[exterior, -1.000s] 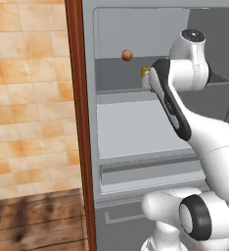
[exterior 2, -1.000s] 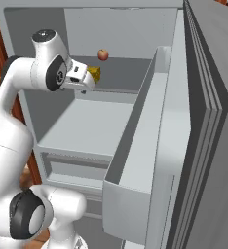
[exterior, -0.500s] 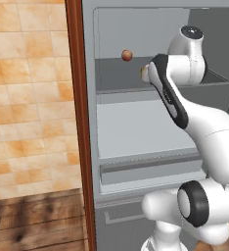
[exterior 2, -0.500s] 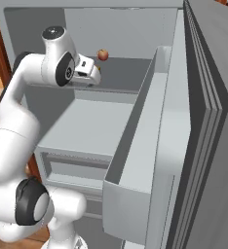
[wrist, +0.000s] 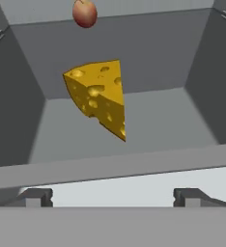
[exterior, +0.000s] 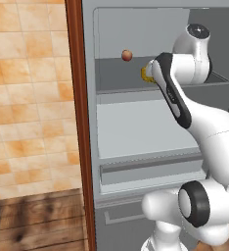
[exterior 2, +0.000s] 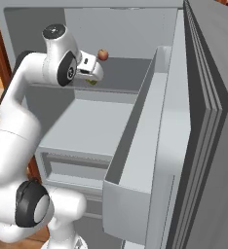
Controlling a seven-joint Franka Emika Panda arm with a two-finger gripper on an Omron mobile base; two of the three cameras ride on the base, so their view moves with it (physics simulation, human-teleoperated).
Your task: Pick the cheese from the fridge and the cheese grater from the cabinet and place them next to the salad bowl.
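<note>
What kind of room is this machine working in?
Most likely a kitchen. An open grey fridge holds a wedge of cheese and a small round reddish fruit on a shelf, and a tan tiled wall stands beside it above a wooden floor.

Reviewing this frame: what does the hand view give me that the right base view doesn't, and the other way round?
Hand view alone: the whole cheese wedge with its holes, lying apart from the fruit, and the gripper with jaws wide open, short of the cheese. Right base view alone: the open fridge door with its bin, and the lower shelf. Both: the small reddish fruit at the back of the upper shelf, and the cheese, which the hand mostly hides in the right base view.
</note>
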